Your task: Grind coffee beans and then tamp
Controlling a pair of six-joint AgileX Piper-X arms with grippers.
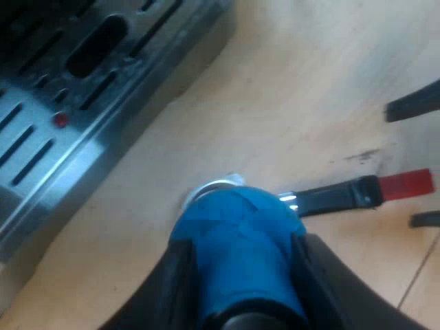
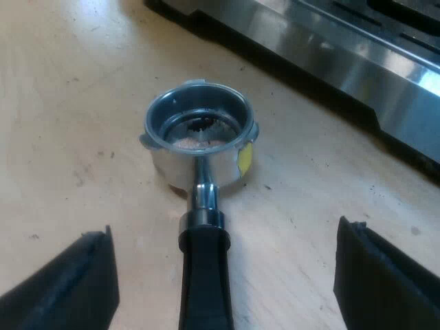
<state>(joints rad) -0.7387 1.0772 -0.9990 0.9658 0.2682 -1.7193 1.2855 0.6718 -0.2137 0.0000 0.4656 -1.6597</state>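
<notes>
My left gripper (image 1: 240, 275) is shut on the blue tamper (image 1: 237, 240), which hangs over the metal holder's rim (image 1: 213, 187) on the wooden table. The holder's dark handle (image 1: 337, 196) runs away from the tamper to its red end (image 1: 407, 184), where the right gripper's fingers (image 1: 412, 103) flank it. In the right wrist view the metal holder (image 2: 199, 134) rests on the table with a little ground coffee in its basket. My right gripper (image 2: 223, 230) is open, one finger on each side of the handle (image 2: 205, 275), not touching it.
The espresso machine's steel drip tray (image 1: 82, 124) with its slotted grate stands close by the holder, and its front edge (image 2: 344, 62) runs just beyond the basket. Bare wooden table (image 2: 69, 103) lies around the holder.
</notes>
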